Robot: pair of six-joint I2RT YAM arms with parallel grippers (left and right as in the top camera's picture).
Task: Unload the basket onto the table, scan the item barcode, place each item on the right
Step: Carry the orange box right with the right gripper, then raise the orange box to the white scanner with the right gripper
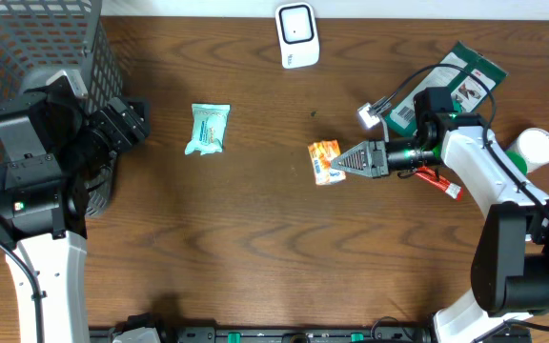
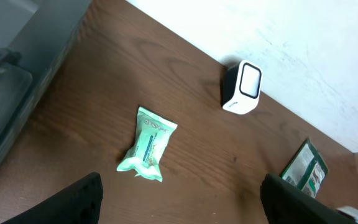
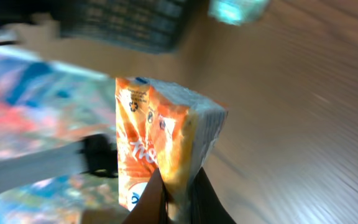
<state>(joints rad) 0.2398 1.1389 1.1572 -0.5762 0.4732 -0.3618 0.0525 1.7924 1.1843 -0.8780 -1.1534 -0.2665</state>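
**Orange packet (image 1: 326, 162): in hand, not yet at the scanner (image 1: 296, 36)**

Right jaws: shut on one edge of the packet, over the middle of the surface (image 1: 255, 257). Its body stands out past my tips. Its long axis seems crosswise to my arm, though I can't be sure.
Scanner: upright at the far edge, beyond the packet and slightly left, well apart. My right arm is the nearer one.
Left jaws: wide open and empty beside the basket (image 1: 27, 57), with a green packet (image 1: 207, 129) lying ahead.
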